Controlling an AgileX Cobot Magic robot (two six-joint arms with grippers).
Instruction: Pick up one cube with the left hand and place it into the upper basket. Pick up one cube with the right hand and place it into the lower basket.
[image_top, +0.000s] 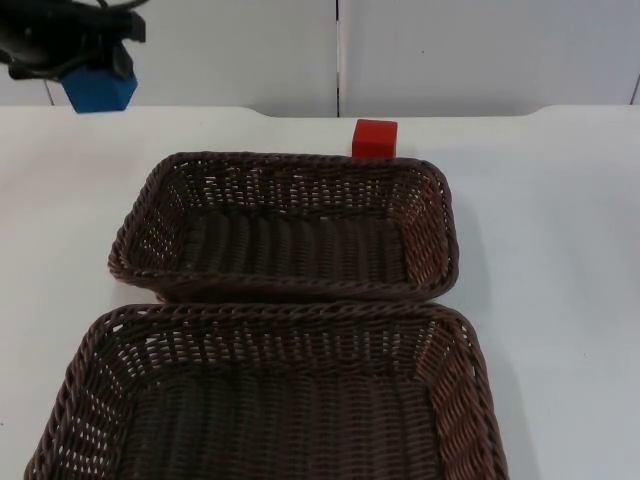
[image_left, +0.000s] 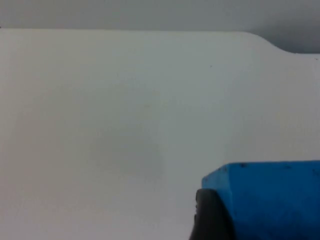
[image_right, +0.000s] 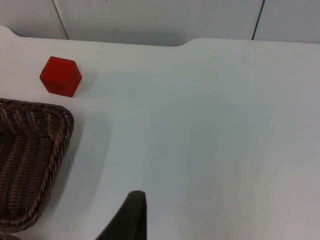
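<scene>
My left gripper (image_top: 96, 70) is raised at the table's far left corner, shut on a blue cube (image_top: 99, 90). The left wrist view has that blue cube (image_left: 272, 200) against a dark fingertip (image_left: 212, 220), with bare white table beneath. A red cube (image_top: 374, 138) rests on the table just behind the far right rim of the upper basket (image_top: 285, 160). The lower basket (image_top: 270, 312) lies in front of it, and both hold nothing. In the right wrist view, my right gripper (image_right: 131, 220) hangs over bare table, apart from the red cube (image_right: 60, 76) and the basket corner (image_right: 50, 150).
The two brown wicker baskets touch along their long sides in the middle of the table. White table top spreads to their left and right. A grey partition wall (image_top: 450, 50) closes the far edge.
</scene>
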